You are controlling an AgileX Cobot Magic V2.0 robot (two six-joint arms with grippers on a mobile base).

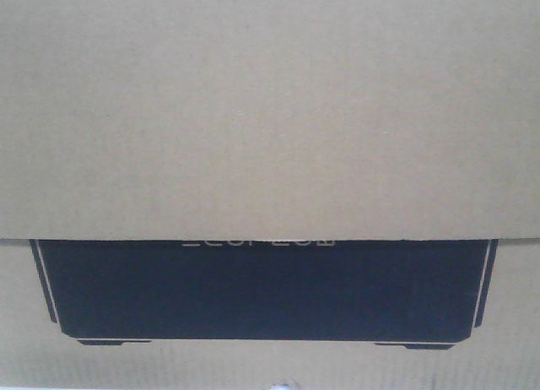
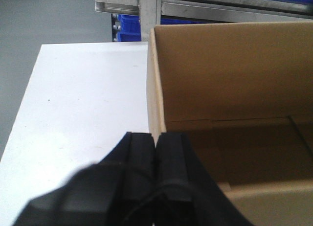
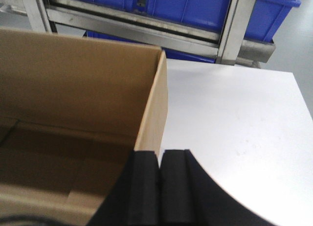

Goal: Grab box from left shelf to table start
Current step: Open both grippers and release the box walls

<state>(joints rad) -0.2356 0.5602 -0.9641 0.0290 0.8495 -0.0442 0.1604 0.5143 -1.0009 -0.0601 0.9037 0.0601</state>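
The brown cardboard box fills the front view, its black printed panel low in the frame. In the left wrist view my left gripper is shut on the left wall of the open box. My right gripper pinches the right wall of the box in the same way. The whitish table lies under and beside the box on the left, and the table also shows on the right. I cannot tell whether the box rests on it. The left shelf stands just beyond.
The steel frame of the shelf crosses the top of both wrist views. Blue plastic bins sit in it, and another blue bin shows lower down. Grey floor lies past the table's left edge.
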